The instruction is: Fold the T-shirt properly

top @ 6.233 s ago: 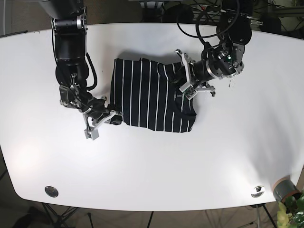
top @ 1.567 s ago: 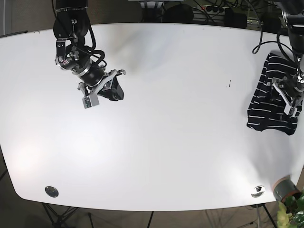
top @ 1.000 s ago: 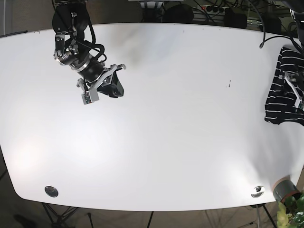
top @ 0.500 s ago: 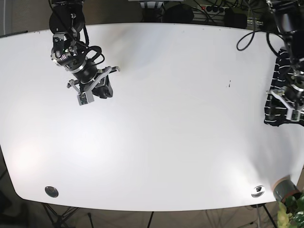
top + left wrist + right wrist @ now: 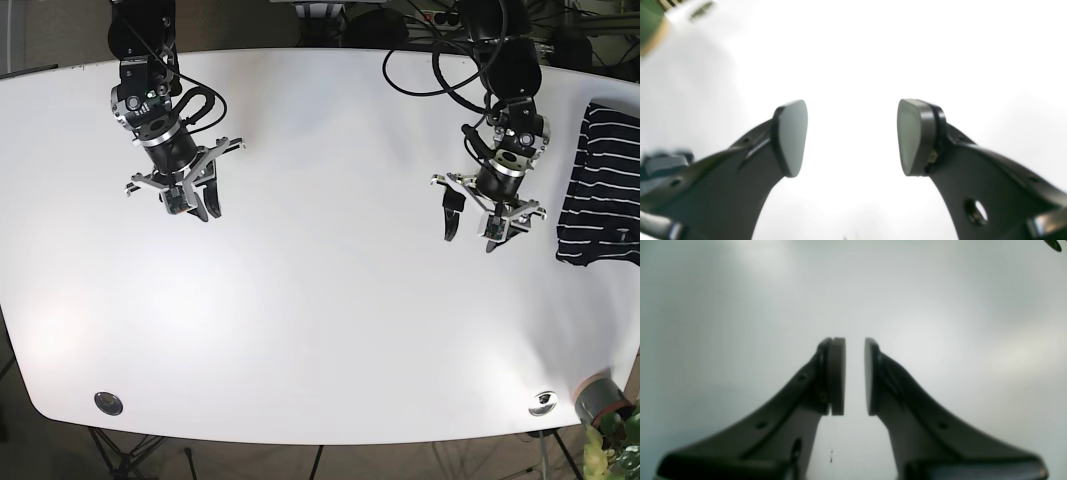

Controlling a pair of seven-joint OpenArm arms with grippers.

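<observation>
The dark T-shirt with white stripes lies folded at the far right edge of the white table. My left gripper hangs over bare table well to the left of the shirt; in the left wrist view its jaws are wide apart and empty. My right gripper is over the table's far left part; in the right wrist view its pads stand almost together with a thin gap and nothing between them.
A grey cup and a green plant sit off the table's front right corner. Metal discs are set in the table at front left and front right. Cables hang behind the back edge.
My left gripper has let go of the shirt and moved left, away from it. The shirt has moved from the middle of the table to the right edge. My right gripper has turned and shifted slightly.
</observation>
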